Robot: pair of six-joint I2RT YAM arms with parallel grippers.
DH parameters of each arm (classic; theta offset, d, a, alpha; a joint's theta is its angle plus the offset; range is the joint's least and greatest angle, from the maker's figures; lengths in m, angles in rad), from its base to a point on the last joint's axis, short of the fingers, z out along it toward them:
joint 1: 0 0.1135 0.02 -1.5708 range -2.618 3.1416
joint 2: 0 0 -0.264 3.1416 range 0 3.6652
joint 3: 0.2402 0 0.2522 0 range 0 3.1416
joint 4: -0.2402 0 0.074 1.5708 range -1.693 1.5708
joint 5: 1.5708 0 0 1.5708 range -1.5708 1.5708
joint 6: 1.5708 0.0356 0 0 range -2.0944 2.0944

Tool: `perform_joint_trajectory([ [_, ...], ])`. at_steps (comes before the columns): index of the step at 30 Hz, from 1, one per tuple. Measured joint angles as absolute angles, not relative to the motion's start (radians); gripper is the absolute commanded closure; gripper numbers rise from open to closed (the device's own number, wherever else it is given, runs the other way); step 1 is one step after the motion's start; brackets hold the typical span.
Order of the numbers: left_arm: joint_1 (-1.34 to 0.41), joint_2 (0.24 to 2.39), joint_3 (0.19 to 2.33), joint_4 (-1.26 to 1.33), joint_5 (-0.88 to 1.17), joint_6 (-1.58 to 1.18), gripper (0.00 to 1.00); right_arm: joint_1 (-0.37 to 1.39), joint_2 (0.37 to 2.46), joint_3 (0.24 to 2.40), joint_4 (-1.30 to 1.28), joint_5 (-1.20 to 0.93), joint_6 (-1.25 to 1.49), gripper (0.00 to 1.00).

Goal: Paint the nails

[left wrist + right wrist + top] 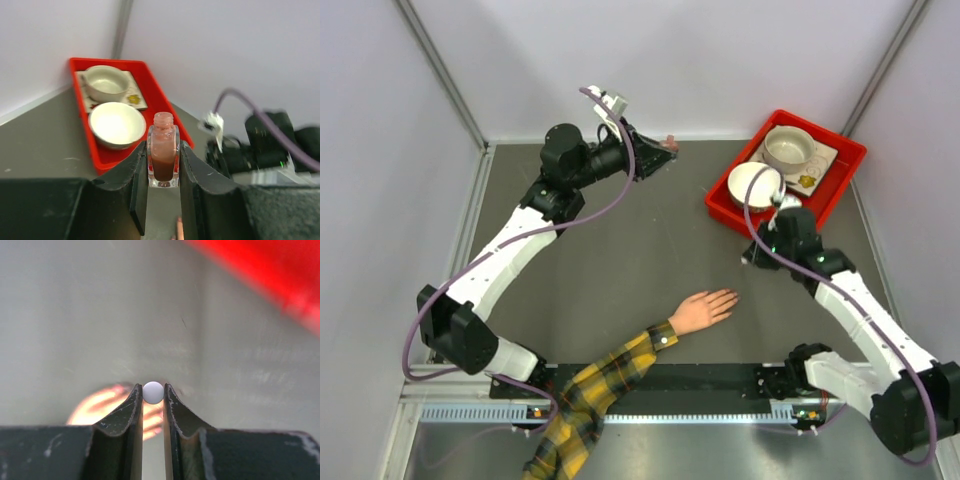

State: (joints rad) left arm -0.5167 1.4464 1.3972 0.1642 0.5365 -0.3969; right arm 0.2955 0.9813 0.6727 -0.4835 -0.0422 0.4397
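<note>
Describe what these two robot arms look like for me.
Both the left arm and right arm have white shells with chunky black joints. A purple cable loops along each. The left fingers are dark curved blades; the right fingers show pale scuffs.

We look along the right gripper (153, 388), whose two dark fingers (125, 420) rise from six o'clock and end just below the centre of the view. Pinched between their tips is a small white ball (153, 393), touching both. The broad finger bases carry pale scuffs. Behind the tips, spreading toward eight o'clock from the ball, glows a blurred peach-and-orange mannequin hand (97, 407); its details are too soft for us to make out. Most of the rest is grey table surface (75, 315), faintly scratched. At one to two o'clock a bright red tray (280, 275) cuts across the corner, out of focus.
</note>
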Motion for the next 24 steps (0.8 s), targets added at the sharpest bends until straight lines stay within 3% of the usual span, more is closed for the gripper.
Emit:
perform_joint_trajectory([
  [6,-0.516,1.433,1.383,0.279,0.751,-0.482,1.0,0.293,1.002,1.069,-0.535,-0.115,0.34,1.0],
  [14,-0.517,1.345,1.332,0.289,0.957,-0.457,1.0,0.292,1.011,1.366,-0.656,-0.346,0.332,1.0],
  [24,-0.641,1.266,1.298,0.087,0.972,-0.257,1.0,0.398,1.088,1.724,-0.845,-0.495,0.334,1.0],
])
